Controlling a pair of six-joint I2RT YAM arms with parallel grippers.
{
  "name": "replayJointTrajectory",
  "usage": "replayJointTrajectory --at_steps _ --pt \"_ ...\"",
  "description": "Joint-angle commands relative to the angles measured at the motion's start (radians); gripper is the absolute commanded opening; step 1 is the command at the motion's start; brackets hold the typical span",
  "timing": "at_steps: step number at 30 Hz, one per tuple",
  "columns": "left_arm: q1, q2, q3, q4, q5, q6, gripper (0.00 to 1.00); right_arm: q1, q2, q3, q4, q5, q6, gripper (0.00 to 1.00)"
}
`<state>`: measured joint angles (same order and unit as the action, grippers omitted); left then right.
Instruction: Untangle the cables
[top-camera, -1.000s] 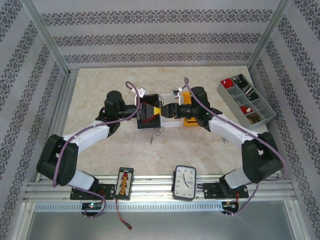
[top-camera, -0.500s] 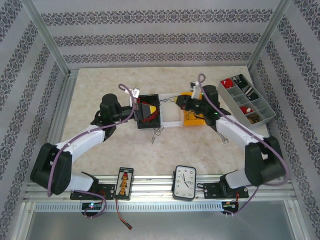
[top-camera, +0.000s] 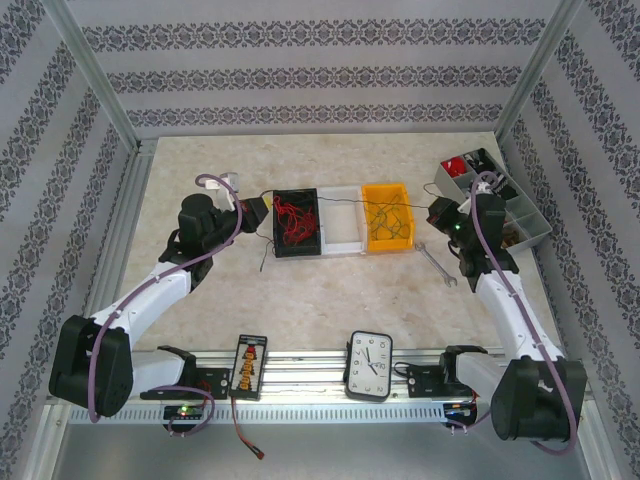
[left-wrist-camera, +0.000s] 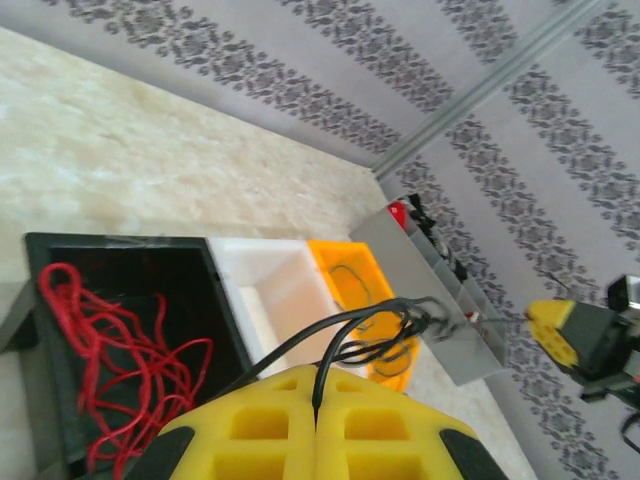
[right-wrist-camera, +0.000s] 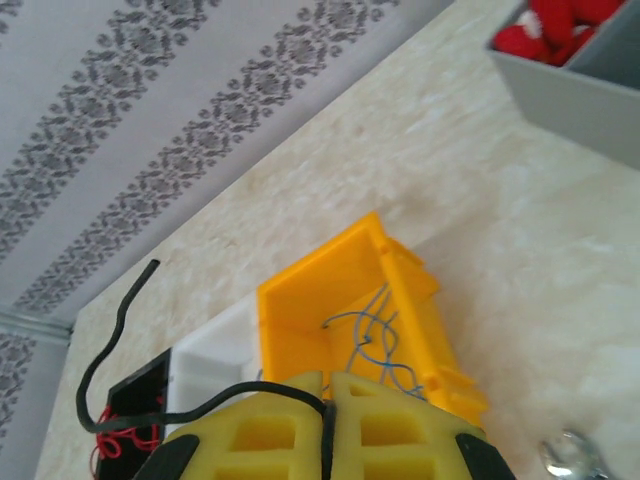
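Your black cable (top-camera: 345, 199) hangs stretched between left gripper (top-camera: 258, 207) and right gripper (top-camera: 437, 212); red cables (top-camera: 292, 216) lie tangled in the black bin (top-camera: 298, 251), blue cables (top-camera: 388, 218) in the yellow bin (top-camera: 387, 187).

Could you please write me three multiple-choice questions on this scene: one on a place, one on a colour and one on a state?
1. Where do the red wires lie?
A. white bin
B. black bin
C. yellow bin

2. What colour is the cable running from the left fingers to the right fingers?
A. black
B. blue
C. red

3. How are the left fingers?
A. wide open
B. shut on nothing
C. shut on the cable

1 B: red strands lie inside the black bin.
2 A: the strand leaving both pairs of pads is black.
3 C: the pads meet with the cable pinched between them.
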<state>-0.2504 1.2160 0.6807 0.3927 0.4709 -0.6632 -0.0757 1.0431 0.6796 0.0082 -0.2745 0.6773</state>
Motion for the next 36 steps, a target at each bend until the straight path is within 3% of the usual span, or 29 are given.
replayJointTrajectory --at_steps 1,5,10,19,28,36 --pt "0.036 -0.039 0.003 -0.082 -0.139 0.025 0.0 -0.072 -0.037 0.023 -0.106 0.067 -0.039 0.0" --pt "0.079 -0.094 -0.03 -0.138 -0.297 -0.003 0.0 -0.168 -0.074 0.037 -0.182 0.128 -0.042 0.0" --pt "0.097 -0.119 -0.04 -0.135 -0.269 0.025 0.0 -0.203 -0.068 0.058 -0.141 -0.037 -0.053 0.0" --pt "0.097 -0.102 -0.065 -0.093 -0.305 -0.014 0.0 0.025 -0.042 0.231 -0.013 -0.242 -0.092 0.0" --pt "0.096 -0.085 -0.088 -0.074 -0.303 -0.057 0.0 0.215 0.066 0.589 -0.042 -0.174 -0.171 0.0" --pt "0.096 -0.085 -0.129 -0.045 -0.296 -0.089 0.0 0.263 0.223 0.764 -0.021 -0.183 -0.199 0.0"
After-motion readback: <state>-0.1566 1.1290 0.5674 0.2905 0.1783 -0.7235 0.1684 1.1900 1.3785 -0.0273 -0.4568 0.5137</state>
